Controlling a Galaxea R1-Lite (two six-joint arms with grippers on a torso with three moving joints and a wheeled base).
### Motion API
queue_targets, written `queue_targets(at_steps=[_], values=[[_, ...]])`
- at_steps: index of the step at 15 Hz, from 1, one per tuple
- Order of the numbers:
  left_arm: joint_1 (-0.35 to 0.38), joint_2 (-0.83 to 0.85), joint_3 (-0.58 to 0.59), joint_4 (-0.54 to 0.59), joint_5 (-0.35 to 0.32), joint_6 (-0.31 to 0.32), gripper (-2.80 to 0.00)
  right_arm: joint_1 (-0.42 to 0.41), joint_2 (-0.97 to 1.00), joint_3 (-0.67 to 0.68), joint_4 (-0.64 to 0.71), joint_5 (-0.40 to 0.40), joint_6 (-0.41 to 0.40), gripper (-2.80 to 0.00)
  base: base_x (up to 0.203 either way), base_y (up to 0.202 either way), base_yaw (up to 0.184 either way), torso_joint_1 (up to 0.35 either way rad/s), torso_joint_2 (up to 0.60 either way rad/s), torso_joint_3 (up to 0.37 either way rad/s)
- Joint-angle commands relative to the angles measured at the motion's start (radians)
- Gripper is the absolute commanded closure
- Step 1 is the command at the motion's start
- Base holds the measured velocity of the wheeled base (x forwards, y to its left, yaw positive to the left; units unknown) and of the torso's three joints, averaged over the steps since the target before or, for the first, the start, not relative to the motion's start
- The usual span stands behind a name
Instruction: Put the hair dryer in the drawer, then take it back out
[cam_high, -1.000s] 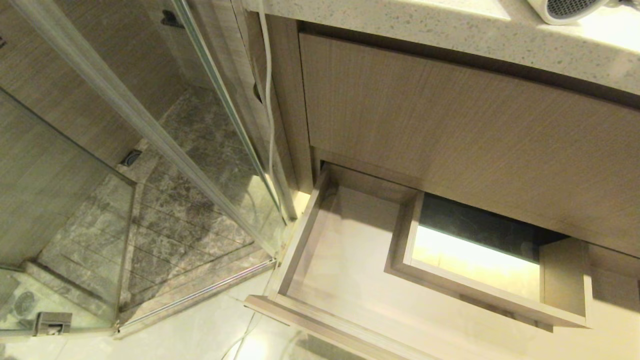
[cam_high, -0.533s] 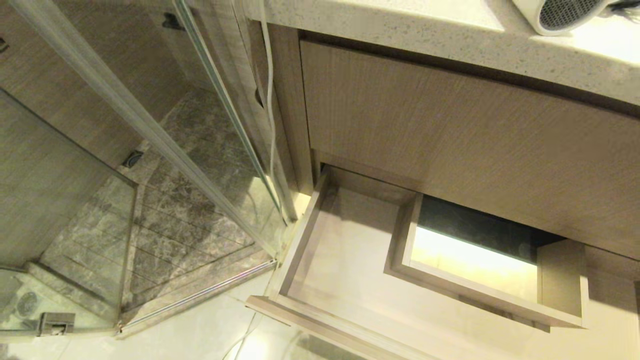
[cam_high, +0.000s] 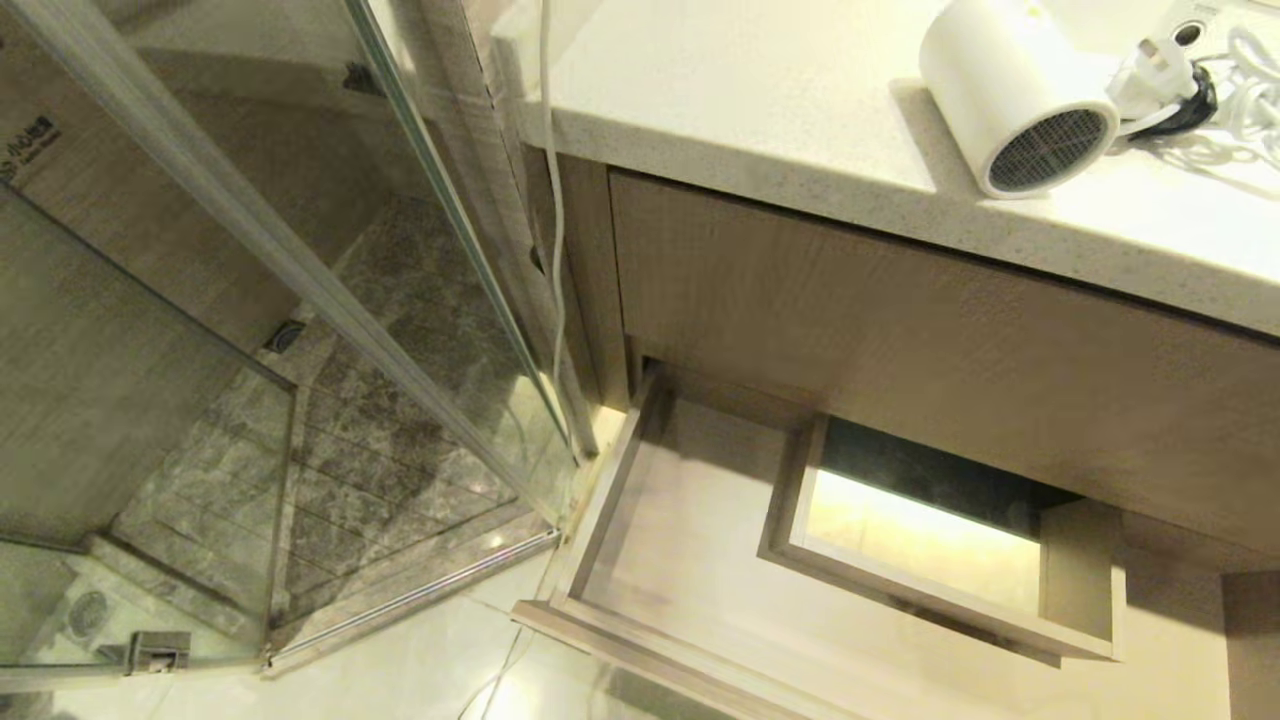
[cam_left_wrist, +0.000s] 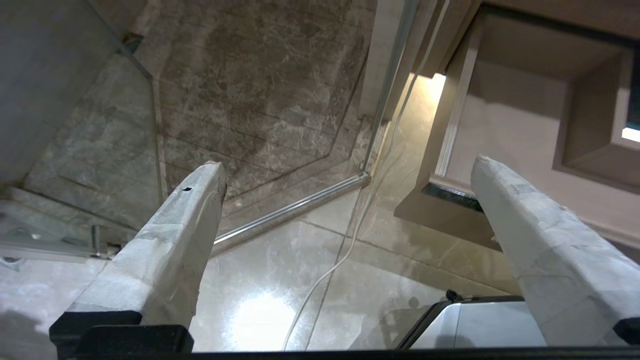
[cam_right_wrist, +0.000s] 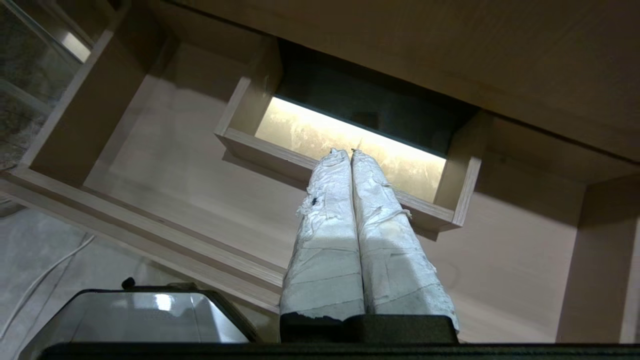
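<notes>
A: Hair dryer (cam_high: 1015, 95)?
B: Lying on its side on the speckled stone countertop (cam_high: 760, 120), near the front edge. The barrel's long axis runs diagonally, with the dark mesh grille aimed toward the counter edge and the camera. Short white round barrel; bundled white cord and plug beside it.

A: Drawer (cam_high: 680, 560)?
B: Pulled open below a tall wood-grain panel. Pale smooth inside, boxed rectangular cut-out, nothing in it.

A: Grippers?
B: Left gripper (cam_left_wrist: 345, 170) spread wide over glossy floor tile, holding nothing. Right gripper (cam_right_wrist: 350, 155) has its taped fingers pressed together, empty, above the open drawer.

A: Surroundings?
B: Glass shower door (cam_high: 300, 270) and marbled floor to the left.
</notes>
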Motion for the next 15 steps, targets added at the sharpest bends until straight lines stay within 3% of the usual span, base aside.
queue_targets(at_steps=[1,9,15], values=[[0.000,0.000,0.000,-0.001,0.000,0.000,-2.80,0.000,0.001,0.000,0.000,0.000,-0.001,0.00,0.000,0.000,0.000,0.256,-0.53,-0.284],[0.000,0.000,0.000,-0.001,0.000,0.000,-2.80,0.000,0.001,0.000,0.000,0.000,-0.001,0.00,0.000,0.000,0.000,0.271,-0.57,-0.298],[0.000,0.001,0.000,-0.001,0.000,0.000,-2.80,0.000,0.001,0.000,0.000,0.000,-0.001,0.00,0.000,0.000,0.000,0.193,-0.39,-0.200]])
